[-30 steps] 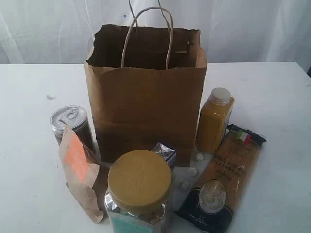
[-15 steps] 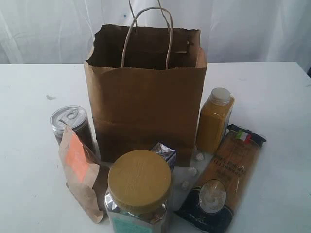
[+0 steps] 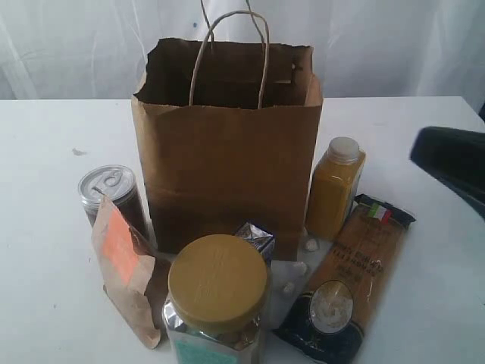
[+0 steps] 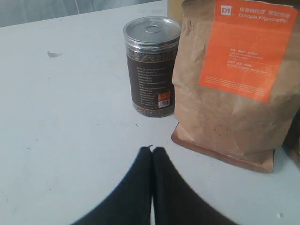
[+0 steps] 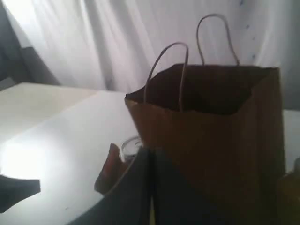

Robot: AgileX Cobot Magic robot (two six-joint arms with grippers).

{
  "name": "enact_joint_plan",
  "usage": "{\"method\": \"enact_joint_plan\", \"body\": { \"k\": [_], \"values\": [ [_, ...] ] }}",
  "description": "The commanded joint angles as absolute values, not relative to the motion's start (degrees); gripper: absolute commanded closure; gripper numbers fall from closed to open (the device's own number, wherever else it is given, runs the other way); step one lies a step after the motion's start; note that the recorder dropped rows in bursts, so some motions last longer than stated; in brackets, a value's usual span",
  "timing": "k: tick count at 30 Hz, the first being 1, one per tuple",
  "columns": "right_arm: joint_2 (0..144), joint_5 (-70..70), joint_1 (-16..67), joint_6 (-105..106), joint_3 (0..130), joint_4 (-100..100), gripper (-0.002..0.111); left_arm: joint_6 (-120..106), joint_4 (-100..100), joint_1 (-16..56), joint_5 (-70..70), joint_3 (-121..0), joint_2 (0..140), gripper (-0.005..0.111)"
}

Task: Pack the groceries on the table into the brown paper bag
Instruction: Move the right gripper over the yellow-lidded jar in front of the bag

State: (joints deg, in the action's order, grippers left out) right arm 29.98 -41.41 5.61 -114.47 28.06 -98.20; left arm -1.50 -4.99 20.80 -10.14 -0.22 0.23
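The brown paper bag [image 3: 227, 159] stands open and upright mid-table [image 3: 53, 152]. In front of it are the silver-topped can [image 3: 112, 189], the orange-labelled kraft pouch [image 3: 125, 269], the yellow-lidded jar [image 3: 217, 288], the small carton [image 3: 256, 240], the orange juice bottle [image 3: 335, 189] and the pasta packet [image 3: 352, 273]. My left gripper [image 4: 152, 149] is shut and empty, well above the table, a short way from the can [image 4: 151, 65] and the pouch [image 4: 234, 79]. My right gripper [image 5: 151, 151] is shut and empty, facing the bag [image 5: 211, 117]. Its dark body [image 3: 451, 159] shows at the right edge.
A white curtain [image 3: 394, 45] hangs behind the table. Small white lumps [image 3: 311, 244] lie between the carton and the bottle. A dark shape [image 5: 16, 190] sits low at one edge of the right wrist view.
The dark body of the right arm has come into the exterior view from the right edge. The bag and groceries have not moved.
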Motion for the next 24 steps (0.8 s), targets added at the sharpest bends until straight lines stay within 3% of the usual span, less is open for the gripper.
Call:
{"method": "enact_joint_plan", "body": {
  "k": [1,8,18,24],
  "values": [
    [42.05,-49.97,5.62,-112.35,33.55,-99.95,0.108,-1.53,-5.29,20.66,-10.55,0.0,0.0,0.107],
    [53.29,-46.75,5.62,-111.88,34.76,-99.95,0.108,-1.53,-5.29,20.66,-10.55,0.0,0.0,0.107],
    [52.37,-42.5,5.62,-112.2,34.76,-99.95,0.108,-1.53,-5.29,20.66,-10.55,0.0,0.0,0.107],
    [50.64,-26.16,5.62,-100.92,34.76,-99.95,0.108,-1.53,-5.29,20.66,-10.55,0.0,0.0,0.107]
  ]
}}
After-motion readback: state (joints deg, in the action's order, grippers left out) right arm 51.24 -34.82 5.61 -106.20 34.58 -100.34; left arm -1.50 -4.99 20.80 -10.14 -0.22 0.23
